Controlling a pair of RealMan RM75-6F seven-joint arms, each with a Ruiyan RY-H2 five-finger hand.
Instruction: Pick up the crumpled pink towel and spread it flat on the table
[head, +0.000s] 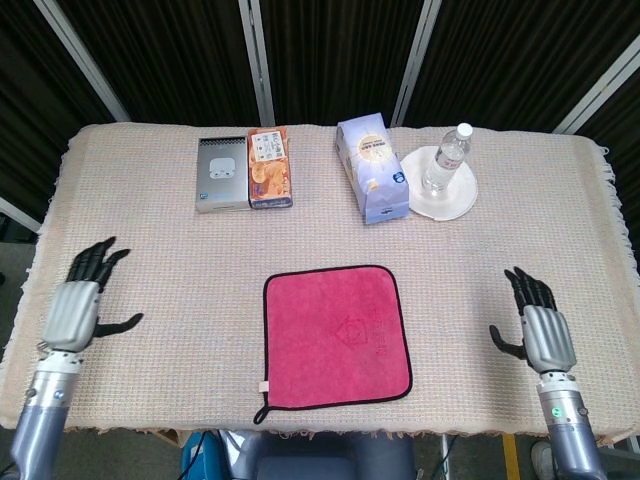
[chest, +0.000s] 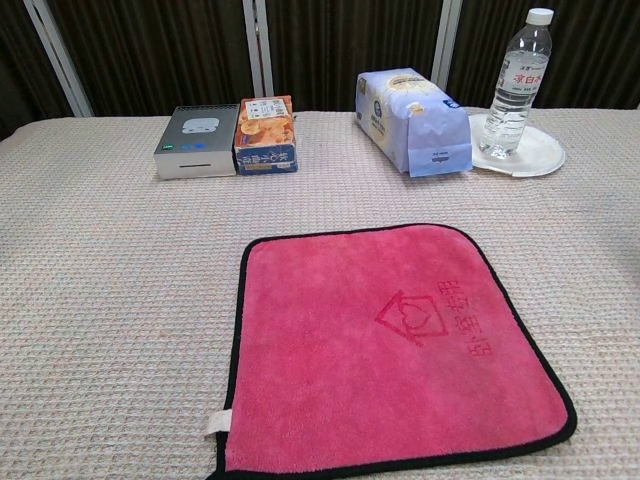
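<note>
Finishing: we judge the spreading done, since the pink towel (head: 337, 337) lies flat and square on the surface (head: 180, 250), near its front edge.
Towel: its black border shows all round, the small tag sits at the near left corner, and we see no fold or wrinkle in the chest view (chest: 390, 345).
Left hand: our left hand (head: 75, 310) is released, fingers spread, holding nothing, well apart from the towel at the left side of the surface.
Right hand: our right hand (head: 540, 335) is likewise released and bare, well apart on the right side.
Doing it well: we should keep both hands clear of the cloth, so no finger drags a hem; if a corner looked curled, we would press it out from the middle outward.
Beyond: a grey box (head: 221, 175), a snack carton (head: 269, 167), a tissue pack (head: 371, 167) and a bottle (head: 447, 158) on a plate (head: 463, 198) stand at the far side, well apart.
</note>
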